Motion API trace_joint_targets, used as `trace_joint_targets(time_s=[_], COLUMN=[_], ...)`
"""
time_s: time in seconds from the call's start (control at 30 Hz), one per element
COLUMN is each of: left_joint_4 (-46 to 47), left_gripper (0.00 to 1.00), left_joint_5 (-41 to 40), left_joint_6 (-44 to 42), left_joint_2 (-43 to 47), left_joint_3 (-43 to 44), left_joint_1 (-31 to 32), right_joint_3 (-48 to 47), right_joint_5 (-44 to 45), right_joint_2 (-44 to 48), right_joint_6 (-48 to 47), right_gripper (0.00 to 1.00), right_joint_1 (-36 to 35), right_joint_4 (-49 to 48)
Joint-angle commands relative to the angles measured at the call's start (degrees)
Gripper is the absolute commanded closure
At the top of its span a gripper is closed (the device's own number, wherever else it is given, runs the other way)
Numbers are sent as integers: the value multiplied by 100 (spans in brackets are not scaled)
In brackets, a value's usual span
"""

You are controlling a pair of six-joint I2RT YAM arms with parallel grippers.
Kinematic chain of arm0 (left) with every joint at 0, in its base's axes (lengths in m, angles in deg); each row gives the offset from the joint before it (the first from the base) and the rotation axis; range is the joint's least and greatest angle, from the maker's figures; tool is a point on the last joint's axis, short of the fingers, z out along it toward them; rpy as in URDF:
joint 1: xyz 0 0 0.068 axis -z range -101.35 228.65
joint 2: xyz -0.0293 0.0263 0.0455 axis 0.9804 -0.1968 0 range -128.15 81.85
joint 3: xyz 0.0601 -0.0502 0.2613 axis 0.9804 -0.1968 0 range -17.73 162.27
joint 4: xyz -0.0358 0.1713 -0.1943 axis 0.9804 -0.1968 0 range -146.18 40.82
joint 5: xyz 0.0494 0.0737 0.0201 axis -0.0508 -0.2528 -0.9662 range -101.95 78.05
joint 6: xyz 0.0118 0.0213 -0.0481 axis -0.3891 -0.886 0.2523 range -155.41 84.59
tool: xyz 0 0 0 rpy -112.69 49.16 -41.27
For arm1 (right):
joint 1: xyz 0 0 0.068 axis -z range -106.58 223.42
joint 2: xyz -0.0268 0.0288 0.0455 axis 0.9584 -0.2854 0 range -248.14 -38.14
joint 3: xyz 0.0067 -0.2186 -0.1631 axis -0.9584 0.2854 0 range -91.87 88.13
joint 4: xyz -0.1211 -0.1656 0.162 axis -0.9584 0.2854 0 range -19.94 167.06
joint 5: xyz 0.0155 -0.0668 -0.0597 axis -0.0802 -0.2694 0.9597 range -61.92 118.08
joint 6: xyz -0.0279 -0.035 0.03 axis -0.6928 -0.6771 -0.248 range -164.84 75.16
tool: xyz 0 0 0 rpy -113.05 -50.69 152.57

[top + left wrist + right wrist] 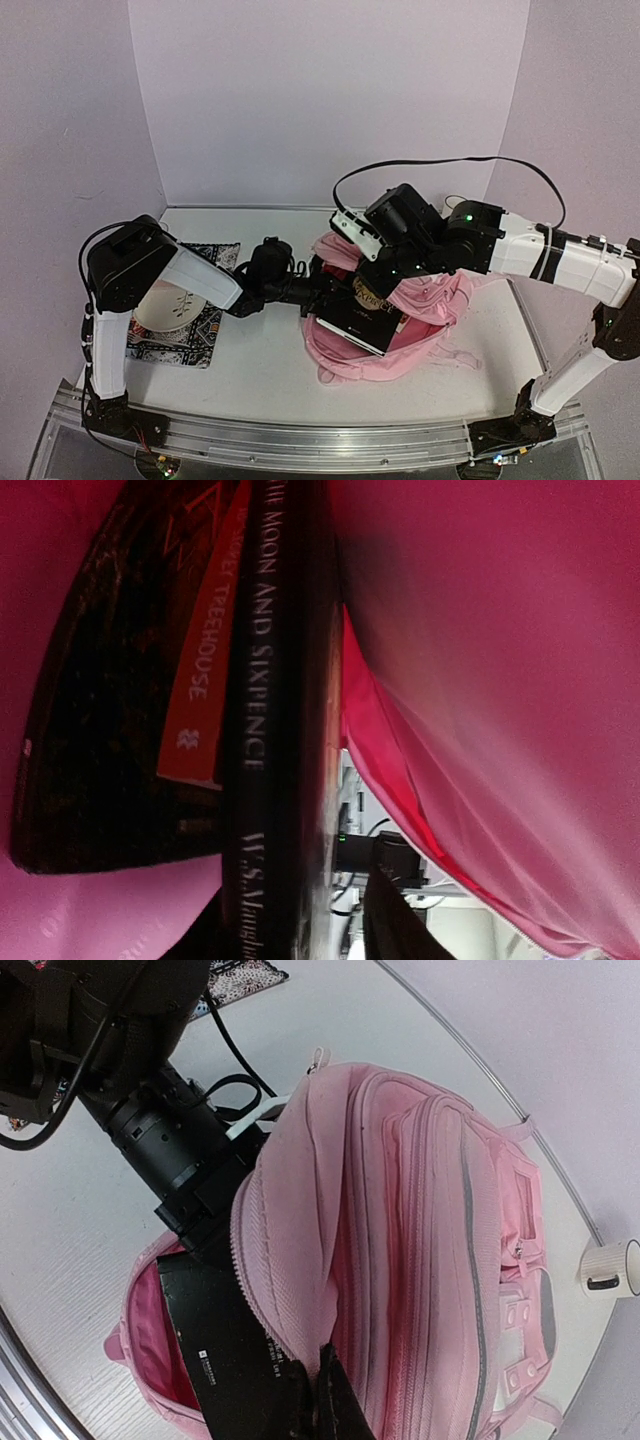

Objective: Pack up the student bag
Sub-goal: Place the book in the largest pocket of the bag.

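The student bag (345,362) is lying on the table (260,375) right of centre, its main compartment gaping toward the left arm. The right gripper (322,1400) is pinching the zipped rim of that opening, fingers closed on the pink fabric and lifting it. The left gripper (305,900) is reaching into the mouth. Its fingers are flanking the spine of "The Moon and Sixpence" (275,730), but I cannot tell whether they are actually clamping it.

The risks, as I judge them:
- The thin fabric could be slipping out of the right pinch, letting the flap drop onto the left arm.
- A book corner could be catching on the zipper teeth or the lining.
- The black cover is sticking partly out of the opening, so a careless withdrawal could be dragging it back onto the table.

Counting: one bag and three books, the Maugham, an orange "Treehouse" one and a larger dark one. There are also one plate (165,308), one patterned cloth (195,342) under it, and one small white mug (610,1265).
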Motion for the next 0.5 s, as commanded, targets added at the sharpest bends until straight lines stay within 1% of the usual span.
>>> trace_joint_targets(time_s=[0.0,0.2,0.33,0.47], left_joint_4=[-150,-758,-1160,-1666], left_gripper=[50,35,30,28], left_joint_5=[-735,-1451,-1868,-2179], left_joint_6=[-724,-1226,-1539,-1943], left_joint_2=[272,770,1147,1541], left_joint_3=[305,-48,-296,-493], left_joint_1=[-48,-48,-39,-15], right_joint_3=[-152,-93,-70,-52], right_joint_5=[-193,-186,-190,-199], right_joint_2=[123,171,175,169], right_joint_6=[53,68,76,86], right_gripper=[100,100,100,100], right_joint_1=[-125,-123,-123,-124], right_joint_4=[-603,-610,-609,-610])
